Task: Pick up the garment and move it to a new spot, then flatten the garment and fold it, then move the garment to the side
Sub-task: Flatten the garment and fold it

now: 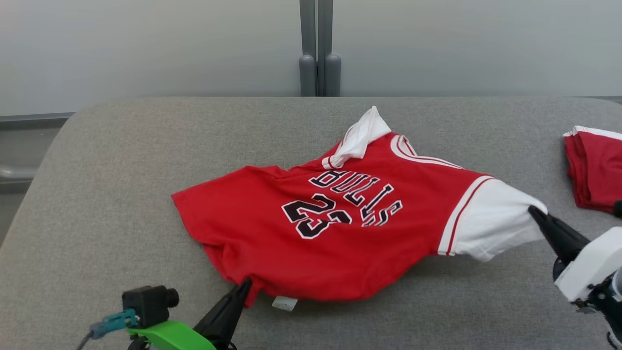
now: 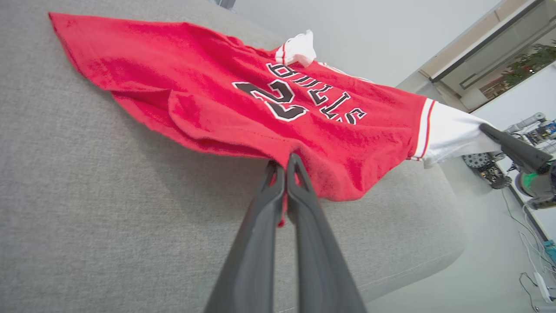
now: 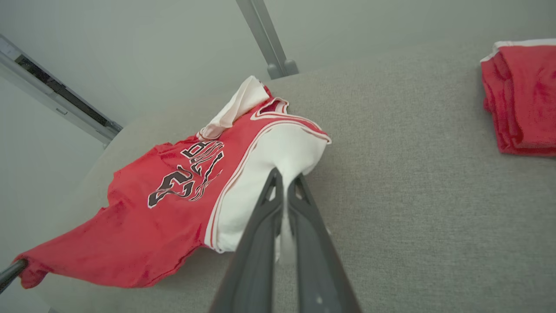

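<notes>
Where left hand (image 2: 286, 162) pinches, red jersey (image 1: 272, 253) puckers.

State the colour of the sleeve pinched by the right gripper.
White sleeve, red-striped at its seam; right wrist view shows it best.

Robot lab: floor cables (image 2: 538, 282), machinery (image 2: 486, 167) beside grey padded table (image 2: 108, 208).

A grey fabric-covered surface (image 1: 121, 160) with rounded corners spans the head view. A red jersey (image 1: 262, 253) with white sleeves lies across the middle of the frame, its number facing up. A small white scrap (image 1: 284, 303), perhaps a label, lies just below its lower edge. A folded red garment (image 1: 595, 170) sits at the right edge
</notes>
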